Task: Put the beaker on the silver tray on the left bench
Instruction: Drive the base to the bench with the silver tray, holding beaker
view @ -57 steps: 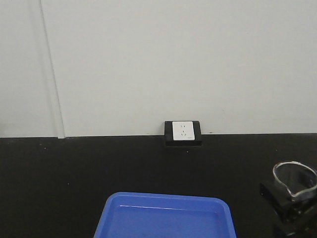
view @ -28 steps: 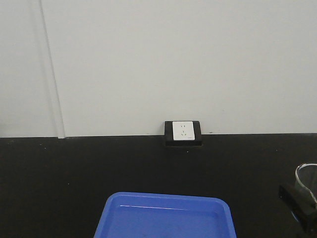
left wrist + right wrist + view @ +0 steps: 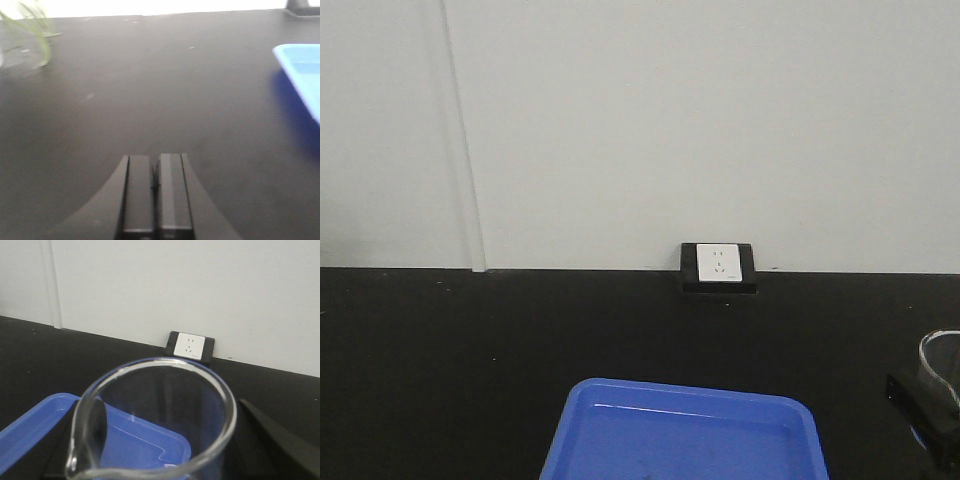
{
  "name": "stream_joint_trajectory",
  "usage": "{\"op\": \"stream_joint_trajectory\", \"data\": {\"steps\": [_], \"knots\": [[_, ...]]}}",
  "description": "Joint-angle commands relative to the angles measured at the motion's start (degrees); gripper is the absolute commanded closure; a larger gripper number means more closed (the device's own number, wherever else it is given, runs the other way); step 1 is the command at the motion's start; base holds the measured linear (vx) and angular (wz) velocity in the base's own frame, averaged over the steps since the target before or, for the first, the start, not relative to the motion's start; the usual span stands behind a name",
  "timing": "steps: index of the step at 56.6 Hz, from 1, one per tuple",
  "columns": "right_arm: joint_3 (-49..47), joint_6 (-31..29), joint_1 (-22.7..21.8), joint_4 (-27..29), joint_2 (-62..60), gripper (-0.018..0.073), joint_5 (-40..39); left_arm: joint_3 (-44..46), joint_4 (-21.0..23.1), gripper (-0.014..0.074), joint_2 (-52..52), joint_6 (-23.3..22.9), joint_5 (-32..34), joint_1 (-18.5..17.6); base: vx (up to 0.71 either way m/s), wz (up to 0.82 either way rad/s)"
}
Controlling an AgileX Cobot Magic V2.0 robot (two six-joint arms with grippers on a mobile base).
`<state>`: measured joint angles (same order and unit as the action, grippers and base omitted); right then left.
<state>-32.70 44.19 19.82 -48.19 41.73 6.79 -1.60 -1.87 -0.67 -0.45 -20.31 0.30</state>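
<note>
While pinching the beaker (image 3: 155, 420) in right gripper (image 3: 170, 440) at four o'clock, with left gripper (image 3: 156, 187) closed empty, has shifted left, sliding wall socket (image 3: 719, 263) toward three o'clock; carry underway, silver tray unseen.

Front, both wrist views: shared blue tray (image 3: 690, 438)

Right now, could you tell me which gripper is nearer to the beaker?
Right. The right gripper holds the beaker between its fingers; the left gripper hangs shut over countertop beside the blue tray.
</note>
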Motion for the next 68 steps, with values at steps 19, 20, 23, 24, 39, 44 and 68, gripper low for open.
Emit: {"op": "stream_joint_trajectory", "data": {"steps": [19,20,23,24,39,44,68], "knots": [[-1.7,-0.5,-0.1,-1.1,-0.2,0.0564,-3.2,-1.6,0.0,0.0595,-0.9,-0.1,4.5,-0.3,-0.09,0.35],[-1.7,-0.5,-0.1,-1.1,-0.2,0.0564,-3.2,-1.6,0.0,0.0595,-0.9,-0.1,4.5,-0.3,-0.13,0.46],[-1.7,-0.5,-0.1,-1.1,-0.2,0.0564,-3.2,-1.6,0.0,0.0595,-0.9,-0.1,4.5,-0.3,-0.14,0.48],[-1.7,-0.5,-0.1,-1.1,-0.2,0.0564,-3.2,-1.6,0.0,0.0595,-0.9,-0.1,4.5,-0.3,-0.14,0.49],[-1.7,-0.5,-0.1,-1.1,-0.2,0.0564,-3.2,-1.6,0.0,0.0595,-0.9,-0.1,4.5,-0.3,-0.17,0.50],[-1.7,-0.5,-0.1,-1.1,-0.2,0.0564,-3.2,-1.6,0.0,0.0595,-0.9,-0.1,4.5,-0.3,-0.20,0.54],[-1.7,-0.5,-0.1,-1.1,-0.2,0.0564,-3.2,-1.6,0.0,0.0595,-0.9,-0.1,4.5,-0.3,-0.23,0.64]]}}
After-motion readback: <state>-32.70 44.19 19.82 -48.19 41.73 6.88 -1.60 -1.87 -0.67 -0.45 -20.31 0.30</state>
